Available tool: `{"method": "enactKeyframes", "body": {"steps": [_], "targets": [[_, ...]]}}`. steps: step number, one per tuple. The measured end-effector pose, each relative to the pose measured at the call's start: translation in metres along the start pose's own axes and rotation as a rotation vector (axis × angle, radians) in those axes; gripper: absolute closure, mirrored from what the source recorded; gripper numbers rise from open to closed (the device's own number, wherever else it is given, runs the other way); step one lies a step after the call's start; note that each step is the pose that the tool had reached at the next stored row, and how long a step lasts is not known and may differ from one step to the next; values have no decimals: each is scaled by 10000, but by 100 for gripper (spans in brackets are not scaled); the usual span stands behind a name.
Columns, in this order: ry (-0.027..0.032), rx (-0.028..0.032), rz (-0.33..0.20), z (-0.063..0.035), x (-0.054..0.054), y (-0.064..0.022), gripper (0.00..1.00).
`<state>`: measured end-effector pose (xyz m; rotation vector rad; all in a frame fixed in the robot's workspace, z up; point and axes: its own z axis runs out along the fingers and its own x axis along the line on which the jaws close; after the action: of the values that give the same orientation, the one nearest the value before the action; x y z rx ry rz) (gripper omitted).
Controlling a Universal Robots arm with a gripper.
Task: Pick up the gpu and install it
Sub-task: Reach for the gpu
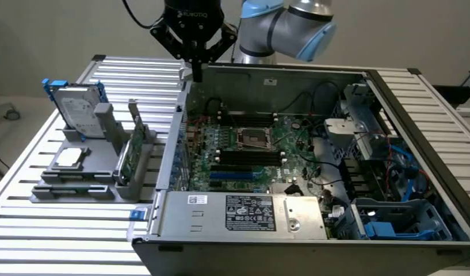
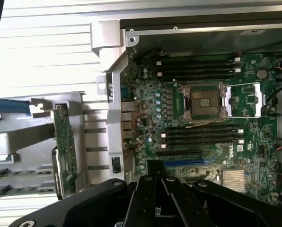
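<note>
Power supply (image 1: 243,213) fills the nearest end of the open computer case (image 1: 296,83), which sits on a slatted table (image 1: 58,241). Just past it, at the exterior view's left and outside the case, the gpu (image 1: 132,150) stands on edge in a grey rack (image 1: 73,190). A processor chip (image 1: 71,158) and a hard drive (image 1: 77,109) sit beside it. The motherboard (image 1: 250,149) lies inside the case. Farthest back, the gripper (image 1: 195,70) hangs above the case's far corner, its fingers drawn together on nothing.

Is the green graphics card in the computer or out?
Out: the thin green circuit-board card stands on edge in the grey rack beside the computer case.
</note>
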<state>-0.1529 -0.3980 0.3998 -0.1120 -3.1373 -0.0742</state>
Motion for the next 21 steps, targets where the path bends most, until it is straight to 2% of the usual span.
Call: {"method": "enactKeyframes", "body": {"steps": [2, 4, 5, 8, 11, 17, 21], "targets": [[83, 6, 2, 8, 84, -5, 89], [132, 10, 6, 19, 172, -11, 89], [138, 14, 5, 26, 216, -15, 89], [140, 85, 5, 40, 353, -25, 89], [138, 130, 3, 62, 489, -36, 89], [134, 177, -7, 130, 758, -58, 89], [137, 197, -93, 168, 846, -66, 89]]}}
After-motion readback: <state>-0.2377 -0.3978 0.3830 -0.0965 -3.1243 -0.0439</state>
